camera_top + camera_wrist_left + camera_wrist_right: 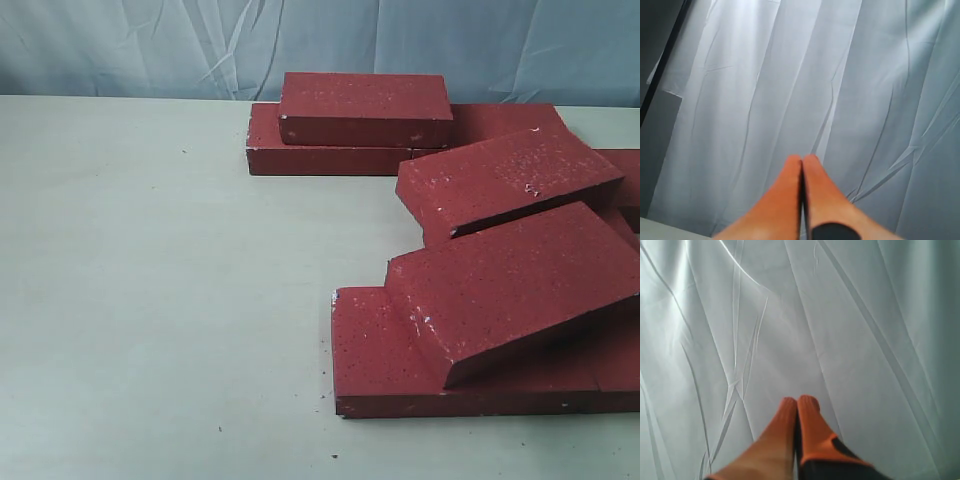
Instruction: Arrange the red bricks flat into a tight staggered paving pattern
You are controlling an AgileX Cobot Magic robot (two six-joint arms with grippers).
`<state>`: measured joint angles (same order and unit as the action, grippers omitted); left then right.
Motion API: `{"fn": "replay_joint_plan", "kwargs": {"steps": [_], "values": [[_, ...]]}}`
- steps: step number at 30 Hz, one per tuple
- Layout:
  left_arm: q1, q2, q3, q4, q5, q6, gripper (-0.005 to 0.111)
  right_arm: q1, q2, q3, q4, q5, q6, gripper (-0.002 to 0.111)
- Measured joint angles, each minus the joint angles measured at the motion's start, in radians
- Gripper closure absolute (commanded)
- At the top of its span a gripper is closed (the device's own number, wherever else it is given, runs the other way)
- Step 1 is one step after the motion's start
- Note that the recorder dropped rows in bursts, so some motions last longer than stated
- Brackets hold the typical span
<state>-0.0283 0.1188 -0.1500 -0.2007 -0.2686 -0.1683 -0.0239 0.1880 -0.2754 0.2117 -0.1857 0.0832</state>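
Note:
Several dark-red bricks lie on the pale table (150,300) in the exterior view. One brick (365,108) rests on top of a flat row at the back. A tilted brick (505,180) leans at the right. Another tilted brick (515,285) lies across flat bricks (385,365) at the front right. No gripper shows in the exterior view. My left gripper (802,159) is shut with its orange fingers together, facing a wrinkled pale curtain (865,75). The right gripper (798,401) is shut too, nothing held, facing the same curtain (840,315).
A blue-grey curtain (130,45) hangs behind the table's back edge. A dark panel (657,60) stands at the side in the left wrist view. The bricks run past the right edge of the exterior view.

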Motion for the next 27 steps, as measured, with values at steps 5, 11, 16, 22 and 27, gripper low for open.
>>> {"fn": "replay_joint_plan", "kwargs": {"steps": [5, 11, 16, 22, 27], "values": [[0.0, 0.174, -0.1, 0.014, -0.007, -0.025, 0.107, 0.0, 0.148, -0.127, 0.0, -0.002, 0.002, 0.109], [0.0, 0.375, -0.207, 0.017, -0.009, -0.067, 0.107, 0.0, 0.332, -0.278, -0.032, -0.006, 0.002, 0.109], [0.0, 0.523, -0.303, 0.102, 0.039, -0.081, 0.107, 0.0, 0.467, -0.369, -0.046, -0.006, -0.004, 0.109], [0.0, 0.668, -0.414, 0.236, 0.204, -0.083, 0.107, 0.0, 0.607, -0.445, -0.079, 0.049, -0.03, 0.109], [-0.061, 0.771, -0.482, 0.329, 0.321, -0.083, 0.107, 0.0, 0.714, -0.519, -0.126, 0.119, -0.056, 0.109]]}}
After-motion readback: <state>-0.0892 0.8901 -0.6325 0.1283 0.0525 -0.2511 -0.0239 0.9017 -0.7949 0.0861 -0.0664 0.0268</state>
